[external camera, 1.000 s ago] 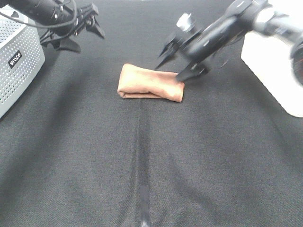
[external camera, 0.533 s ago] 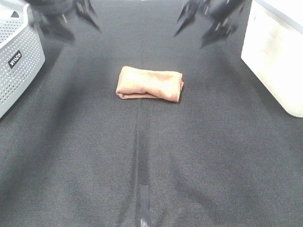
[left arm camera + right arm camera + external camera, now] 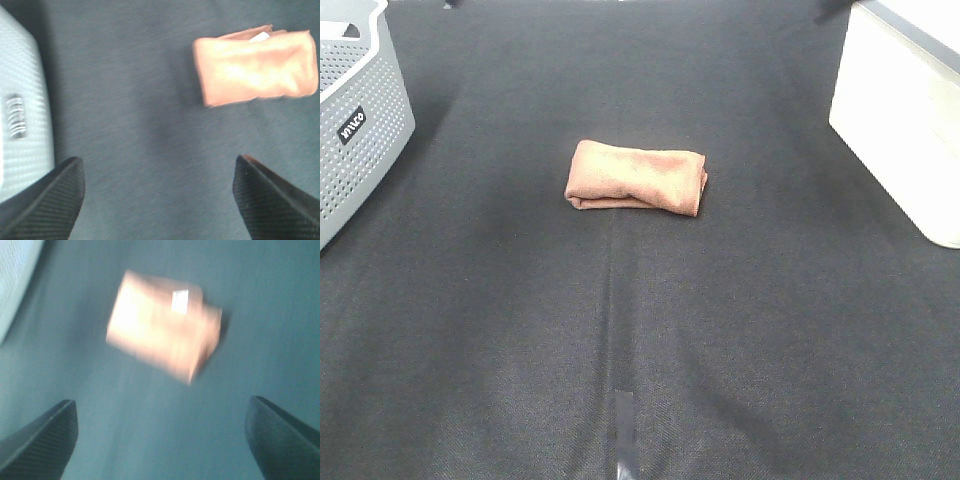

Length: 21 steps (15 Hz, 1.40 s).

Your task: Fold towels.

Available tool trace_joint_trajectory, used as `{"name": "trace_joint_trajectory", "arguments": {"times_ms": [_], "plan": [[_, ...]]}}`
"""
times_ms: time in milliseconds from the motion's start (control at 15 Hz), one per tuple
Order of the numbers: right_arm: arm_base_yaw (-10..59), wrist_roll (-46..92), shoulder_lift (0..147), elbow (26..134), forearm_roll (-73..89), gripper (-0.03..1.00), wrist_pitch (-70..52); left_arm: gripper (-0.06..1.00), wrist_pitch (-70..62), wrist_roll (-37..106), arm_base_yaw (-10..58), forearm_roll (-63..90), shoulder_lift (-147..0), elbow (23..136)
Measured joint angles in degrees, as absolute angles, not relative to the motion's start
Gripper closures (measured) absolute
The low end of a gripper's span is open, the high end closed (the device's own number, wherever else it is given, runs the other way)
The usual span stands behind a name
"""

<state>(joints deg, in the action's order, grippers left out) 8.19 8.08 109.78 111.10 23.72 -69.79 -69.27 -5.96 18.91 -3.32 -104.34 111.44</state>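
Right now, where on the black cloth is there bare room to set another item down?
The whole near half, in front of the folded towel, is bare. Open strips also lie between towel and grey basket, and between towel and white bin. Only the far side edges by those containers are tight.

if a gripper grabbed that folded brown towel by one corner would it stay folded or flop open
Probably flop open: the towel is soft cloth folded into loose layers, with rounded edges and nothing holding them. It looks light, so lifting should be easy. If pushed, it would likely bunch up rather than slide on the textured black table cover.
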Motion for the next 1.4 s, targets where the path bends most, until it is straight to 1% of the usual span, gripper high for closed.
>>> {"name": "trace_joint_trajectory", "arguments": {"times_ms": [133, 200, 333, 400, 467, 667, 867, 933, 1000, 1067, 1133, 1200, 1267, 1400], "plan": [[8.2, 8.1, 103.0, 101.7, 22.5, 0.12, -69.8, 0.17, -69.2, -6.0, 19.0, -3.4, -99.1, 106.8], [8.2, 8.1, 103.0, 101.7, 22.5, 0.12, -69.8, 0.17, -69.2, -6.0, 19.0, -3.4, -99.1, 106.8], [8.2, 8.1, 94.7, 92.5, 21.1, 0.12, -69.8, 0.17, -69.3, -6.0, 19.0, -4.5, -92.0, 97.5], [8.2, 8.1, 88.3, 85.8, 20.5, 0.12, -69.8, 0.17, -69.3, -6.0, 19.0, -4.6, -85.0, 89.0], [8.2, 8.1, 83.9, 81.0, 20.3, 0.12, -69.8, 0.17, -69.3, -6.1, 19.0, -4.6, -79.2, 83.0], [8.2, 6.5, 68.1, 67.4, 18.7, 0.12, -69.8, 0.17, -69.5, -6.3, 19.0, -4.6, -60.7, 68.1], [8.2, 2.6, 51.9, 55.1, 14.0, 0.12, -69.8, 0.17, -69.6, -6.6, 19.0, -4.6, -39.7, 56.7], [8.2, 1.9, 46.5, 51.6, 12.1, 0.12, -69.7, 0.17, -69.6, -6.6, 19.0, -4.6, -31.7, 53.7], [8.2, 1.7, 37.8, 46.5, 9.4, 0.12, -69.7, 0.18, -69.7, -6.6, 19.0, -4.6, -21.0, 49.3], [8.2, 1.6, 34.7, 45.0, 8.4, 0.12, -69.5, 0.18, -69.7, -6.6, 19.0, -4.6, -13.9, 46.5], [8.2, 1.6, 25.3, 41.3, 6.1, 0.12, -69.5, 0.18, -69.7, -6.4, 19.0, -4.1, -8.1, 44.3], [8.2, 1.6, 22.9, 40.0, 5.3, 0.12, -69.2, 0.18, -69.7, -6.0, 19.0, -3.7, -5.7, 43.4], [8.2, 1.6, 14.5, 36.6, 3.4, 0.12, -68.2, 0.18, -70.0, -3.6, 19.0, -2.2, -0.1, 40.2], [8.2, 2.1, 4.4, 33.3, 2.9, 0.12, -65.0, 0.18, -70.1, 2.6, 19.0, 1.5, -0.3, 36.2]]}}
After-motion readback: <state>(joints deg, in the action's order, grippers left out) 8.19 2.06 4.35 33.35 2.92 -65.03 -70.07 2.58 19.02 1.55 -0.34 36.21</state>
